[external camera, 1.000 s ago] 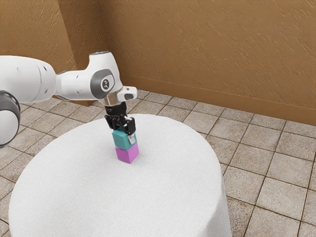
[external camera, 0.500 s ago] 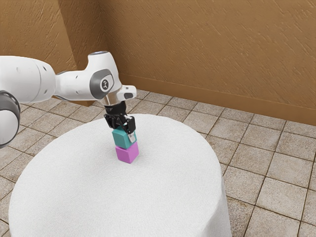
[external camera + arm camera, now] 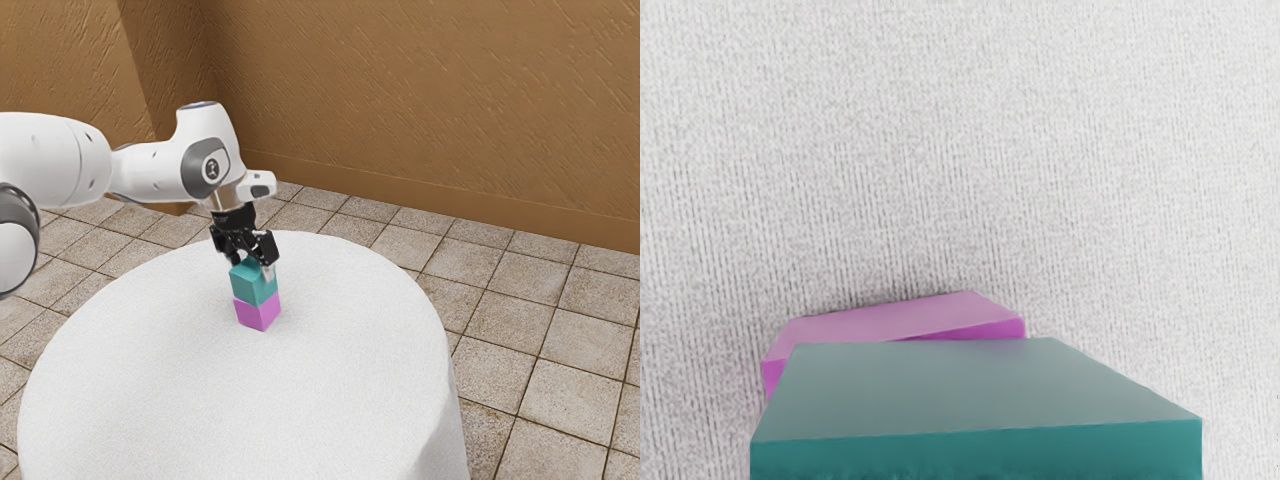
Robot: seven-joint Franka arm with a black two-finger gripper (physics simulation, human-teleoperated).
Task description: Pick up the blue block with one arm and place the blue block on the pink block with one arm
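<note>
A: What colour are the blocks?
B: The blue block (image 3: 251,284) looks teal. The pink block (image 3: 257,313) is magenta.
A: And the rest?
B: White, finely grained tablecloth (image 3: 300,400); streaked ochre wall (image 3: 450,90); grey-beige floor tiles (image 3: 520,320) with dark grout; white arm (image 3: 60,160); black gripper (image 3: 252,262).

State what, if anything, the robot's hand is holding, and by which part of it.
Nothing is held. The hand hangs open just above the blue block, its fingers clear of the block's sides. The blue block rests on the pink block.
</note>
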